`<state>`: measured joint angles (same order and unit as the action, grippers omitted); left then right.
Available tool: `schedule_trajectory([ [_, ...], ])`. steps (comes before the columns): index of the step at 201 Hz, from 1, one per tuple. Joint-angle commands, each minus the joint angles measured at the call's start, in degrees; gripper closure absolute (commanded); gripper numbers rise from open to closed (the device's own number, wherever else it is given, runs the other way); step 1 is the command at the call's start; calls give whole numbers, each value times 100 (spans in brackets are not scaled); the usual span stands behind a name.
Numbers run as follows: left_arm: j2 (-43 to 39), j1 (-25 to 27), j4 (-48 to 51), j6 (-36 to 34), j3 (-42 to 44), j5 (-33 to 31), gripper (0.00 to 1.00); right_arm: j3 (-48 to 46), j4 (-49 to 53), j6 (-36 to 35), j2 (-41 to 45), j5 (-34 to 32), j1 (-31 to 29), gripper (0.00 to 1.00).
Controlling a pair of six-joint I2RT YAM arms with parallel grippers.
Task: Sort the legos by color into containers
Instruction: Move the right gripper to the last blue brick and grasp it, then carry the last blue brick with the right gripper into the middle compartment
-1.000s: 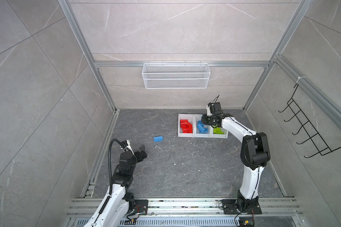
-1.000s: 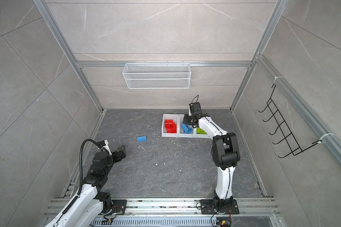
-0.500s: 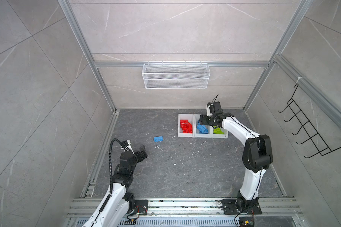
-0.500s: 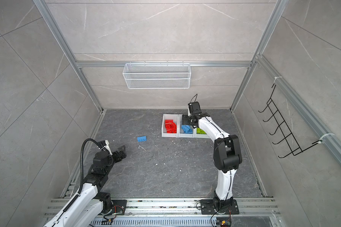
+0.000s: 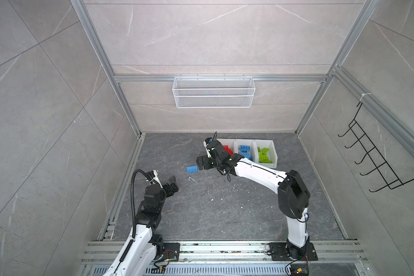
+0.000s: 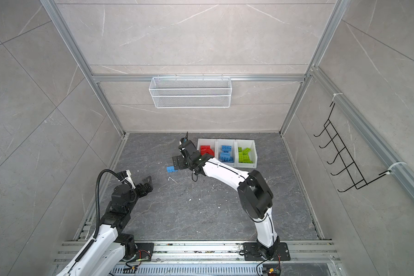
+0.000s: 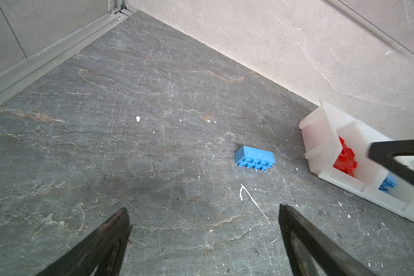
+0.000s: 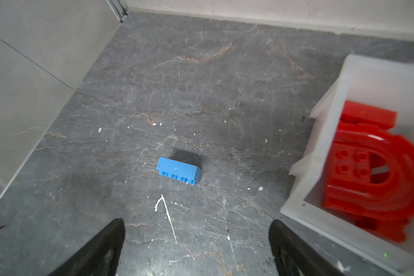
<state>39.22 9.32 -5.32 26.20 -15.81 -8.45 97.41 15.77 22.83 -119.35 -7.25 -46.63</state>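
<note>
Our right pincer (image 5: 199, 164) is hanging with its jaws spread wide and nothing between them, just beside the lone blue rectangular studded plastic brick (image 5: 192, 169) that is lying on its side on the dark grey veined stone bench (image 5: 213, 210). We are seeing in the right wrist view that this brick is sitting ahead of the two black fingers (image 8: 101, 248), apart from both. Our left pincer (image 5: 172, 183) is also standing wide and empty, hanging near the left edge of the bench, well apart from the brick. We are finding the three small white plastic open-top bins (image 6: 246, 165) sitting joined in a row near the back wall: the bin nearest the brick is holding the red studded pieces (image 6: 205, 151), among them an arch; the middle one is holding the blue bricks (image 6: 225, 153); the farthest one is holding the lime green bricks (image 6: 245, 154). Our right arm (image 5: 256, 170) is reaching across the front corner of the red bin in a top view. A white wire mesh basket (image 5: 213, 93) is hanging on the back wall above.
</note>
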Motion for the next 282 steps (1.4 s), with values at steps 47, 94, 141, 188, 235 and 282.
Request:
schedule_trajectory([
  [47,-78,-33,143,-71,-84,-204,1,2030,835,510,-1789,-938,-391,0],
  [94,-52,-27,-19,-29,-68,-52,1,3211,1542,536,-2644,-729,-391,0],
  [141,16,-25,-29,-38,-103,-43,1,4614,2389,577,-3557,-656,-419,1],
  [188,-112,-27,30,-36,-84,-74,1,5321,2870,676,-4051,-761,-443,9],
  [235,-187,-26,45,-36,-58,-103,1,5350,2853,657,-4046,-896,-461,26],
  [282,-144,-30,40,-44,-66,-97,1,5271,2914,355,-3691,-954,-501,43],
])
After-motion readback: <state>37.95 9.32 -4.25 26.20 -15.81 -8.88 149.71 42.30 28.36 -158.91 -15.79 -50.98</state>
